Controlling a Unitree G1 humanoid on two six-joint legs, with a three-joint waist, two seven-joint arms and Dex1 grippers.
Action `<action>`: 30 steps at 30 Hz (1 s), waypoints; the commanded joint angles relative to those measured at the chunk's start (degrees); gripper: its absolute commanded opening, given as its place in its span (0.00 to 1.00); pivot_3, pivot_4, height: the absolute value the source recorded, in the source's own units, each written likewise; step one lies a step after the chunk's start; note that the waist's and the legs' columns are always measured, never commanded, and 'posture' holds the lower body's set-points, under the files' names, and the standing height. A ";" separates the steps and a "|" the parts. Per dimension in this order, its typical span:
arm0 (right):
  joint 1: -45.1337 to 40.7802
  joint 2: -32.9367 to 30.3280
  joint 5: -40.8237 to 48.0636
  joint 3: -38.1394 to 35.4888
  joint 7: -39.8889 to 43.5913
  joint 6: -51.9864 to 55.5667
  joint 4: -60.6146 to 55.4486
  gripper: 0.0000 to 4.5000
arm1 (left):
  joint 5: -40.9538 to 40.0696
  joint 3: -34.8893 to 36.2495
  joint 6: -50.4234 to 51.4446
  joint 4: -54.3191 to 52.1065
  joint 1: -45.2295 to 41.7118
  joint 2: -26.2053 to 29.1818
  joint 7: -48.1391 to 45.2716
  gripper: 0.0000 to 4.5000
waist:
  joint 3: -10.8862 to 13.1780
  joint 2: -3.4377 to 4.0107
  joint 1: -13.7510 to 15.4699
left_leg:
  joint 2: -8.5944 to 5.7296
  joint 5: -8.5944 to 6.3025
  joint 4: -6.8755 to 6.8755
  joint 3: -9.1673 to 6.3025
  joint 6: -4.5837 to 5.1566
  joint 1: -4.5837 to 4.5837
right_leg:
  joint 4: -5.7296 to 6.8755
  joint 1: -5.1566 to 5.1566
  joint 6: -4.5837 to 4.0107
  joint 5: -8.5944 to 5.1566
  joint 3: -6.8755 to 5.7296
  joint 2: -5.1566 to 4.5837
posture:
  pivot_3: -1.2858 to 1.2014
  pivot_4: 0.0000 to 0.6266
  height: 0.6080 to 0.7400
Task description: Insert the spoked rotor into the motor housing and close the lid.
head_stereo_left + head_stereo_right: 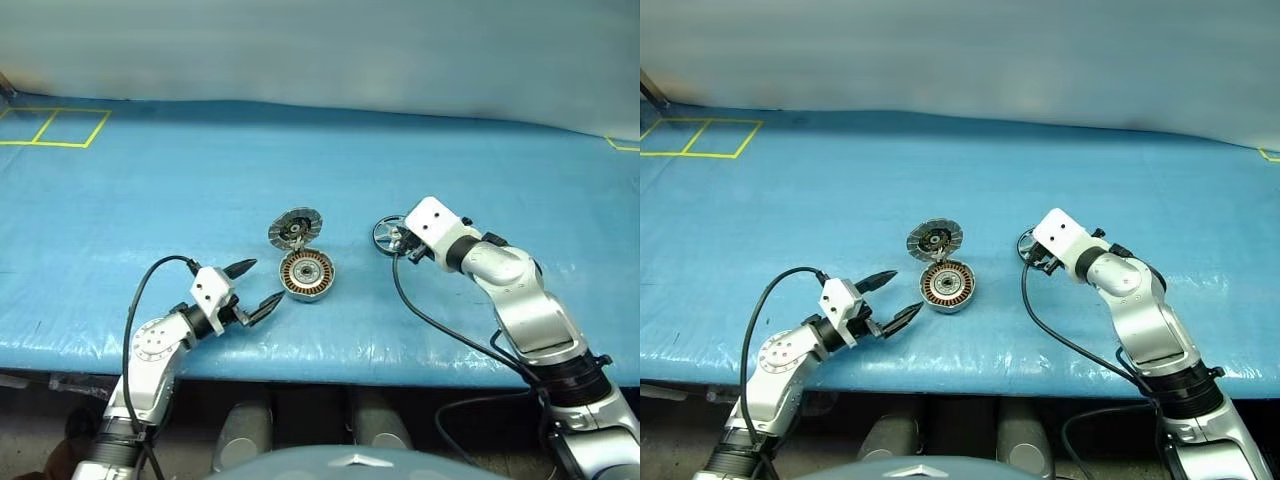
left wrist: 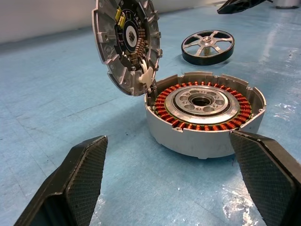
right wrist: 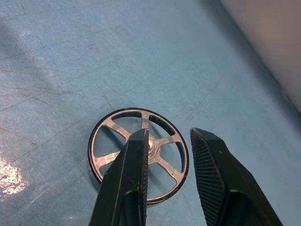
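The right gripper [image 3: 169,155] hangs just above the spoked rotor [image 3: 162,141], which lies flat on the blue table cover [image 1: 150,200]. Its two fingers stand a little apart and hold nothing; one finger is over the silver hub, the other over the rim. The left gripper [image 1: 258,284] is spread wide and empty. Directly in front of it, near its fingertips, stands the motor housing [image 2: 207,115] with copper windings. The lid [image 2: 127,44] stands upright on its hinge at the housing's far side.
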 commanded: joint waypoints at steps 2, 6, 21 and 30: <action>-0.48 1.64 -0.64 -0.54 -0.86 0.10 1.78 0.34 | 0.37 -0.12 -0.83 -1.65 -0.19 -0.36 0.58 1.00 | 0.01 -0.01 0.04 | -0.01 0.00 0.00 0.00 0.00 -0.01 | 0.00 0.00 0.00 0.00 0.00 0.00 | 0.52 0.24 1.00; -0.99 2.54 -1.36 -0.31 -0.89 -0.07 3.47 0.34 | 0.65 -0.02 -0.71 -2.14 0.53 -0.11 1.10 1.00 | 0.01 0.00 0.03 | -0.01 0.00 0.00 0.00 0.00 -0.01 | -0.01 0.00 0.00 0.00 0.00 0.00 | 0.52 0.24 1.00; 0.86 2.67 -2.23 -0.35 -0.38 2.00 4.08 0.34 | 1.10 -0.06 -1.14 -2.31 0.89 0.44 2.08 1.00 | 0.01 0.00 0.05 | -0.01 0.00 0.00 0.00 0.00 -0.01 | 0.00 0.00 0.00 0.00 0.00 0.00 | 0.52 0.24 1.00; 1.63 3.86 -2.38 -0.08 -1.04 2.74 6.79 0.34 | 1.67 -0.16 -1.26 -1.95 0.39 0.34 1.99 1.00 | 0.00 -0.01 0.01 | 0.00 0.00 0.02 0.00 0.00 0.01 | 0.01 0.02 0.00 0.00 0.00 0.00 | 0.52 0.24 1.00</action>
